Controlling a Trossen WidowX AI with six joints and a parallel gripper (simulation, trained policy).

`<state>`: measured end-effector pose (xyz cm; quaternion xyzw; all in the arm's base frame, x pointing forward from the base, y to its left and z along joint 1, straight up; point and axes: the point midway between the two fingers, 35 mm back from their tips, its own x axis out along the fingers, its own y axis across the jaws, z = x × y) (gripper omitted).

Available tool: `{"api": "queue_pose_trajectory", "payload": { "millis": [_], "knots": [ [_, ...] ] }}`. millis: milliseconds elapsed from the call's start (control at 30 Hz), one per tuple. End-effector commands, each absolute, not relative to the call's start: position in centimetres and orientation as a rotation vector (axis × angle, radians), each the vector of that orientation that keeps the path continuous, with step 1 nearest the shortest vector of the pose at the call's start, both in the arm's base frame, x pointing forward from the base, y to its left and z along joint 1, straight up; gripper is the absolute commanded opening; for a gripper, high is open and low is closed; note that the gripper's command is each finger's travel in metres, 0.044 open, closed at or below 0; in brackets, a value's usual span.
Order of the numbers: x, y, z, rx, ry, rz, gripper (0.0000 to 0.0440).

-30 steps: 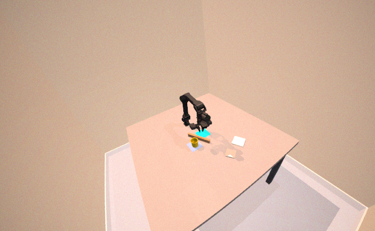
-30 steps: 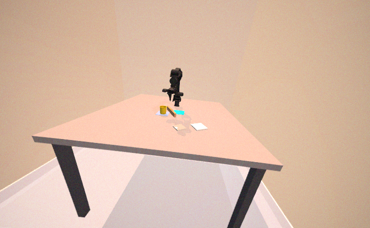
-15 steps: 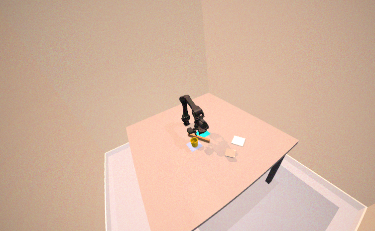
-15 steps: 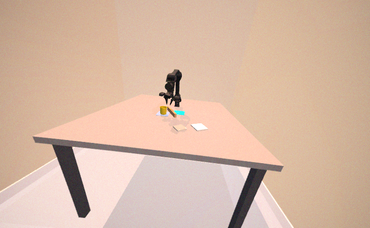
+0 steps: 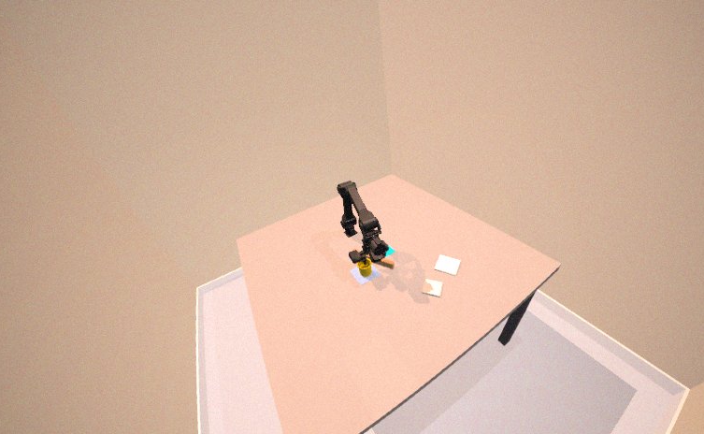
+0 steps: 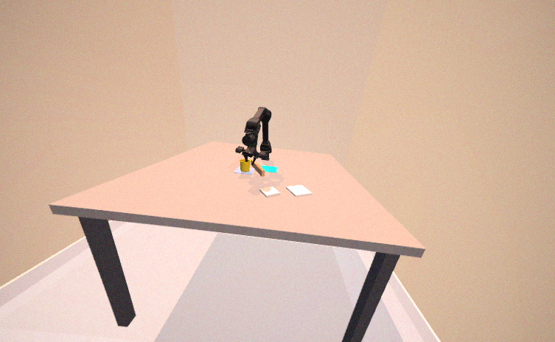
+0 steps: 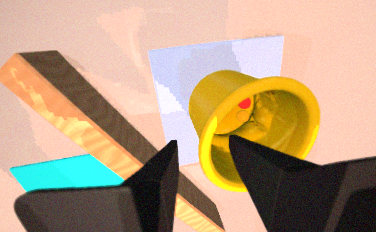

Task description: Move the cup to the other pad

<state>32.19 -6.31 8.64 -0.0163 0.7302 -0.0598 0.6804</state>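
A yellow cup (image 5: 365,270) (image 6: 245,166) (image 7: 207,97) stands on the lavender pad (image 5: 363,280) (image 6: 237,171) (image 7: 167,65). A red marble (image 7: 244,103) shows inside the cup; other contents are hard to make out. The cyan pad (image 5: 390,251) (image 6: 269,169) (image 7: 67,172) lies beside the wooden bar, with nothing seen on it. My gripper (image 6: 250,161) (image 7: 203,143) is partly open and empty, low at the cup's rim. In the wrist view one finger overlaps the cup's mouth and the other is outside the rim, on the bar's side. Whether a finger touches the cup cannot be told.
A wooden bar (image 5: 386,263) (image 6: 259,169) (image 7: 97,110) stands between the two pads, close beside the outer finger. A larger white tile (image 5: 447,265) (image 6: 298,190) and a smaller white tile (image 5: 435,290) (image 6: 270,192) lie farther off on the table.
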Motion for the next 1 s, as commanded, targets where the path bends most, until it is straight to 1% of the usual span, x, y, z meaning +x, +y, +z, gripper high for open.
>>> {"api": "queue_pose_trajectory", "payload": {
  "millis": [0, 67, 100, 333, 367, 567, 967],
  "knots": [
    [32.1, -6.5, 7.3, -0.057, 1.652, -0.098, 0.0176],
    [32.0, -6.5, 6.6, -0.07, 1.655, -0.073, 0.0175],
    [32.0, -6.5, 6.4, -0.079, 1.655, -0.062, 0.0161],
    [31.7, -6.9, 6.1, -0.147, 1.665, 0.012, 0.0003],
    [31.6, -6.9, 6.2, -0.154, 1.667, 0.021, 0.0],
    [31.4, -6.9, 7.5, -0.183, 1.658, 0.067, 0.0022],
    [30.8, -5.4, 10.6, -0.215, 1.633, 0.132, 0.0029]
  ]
}}
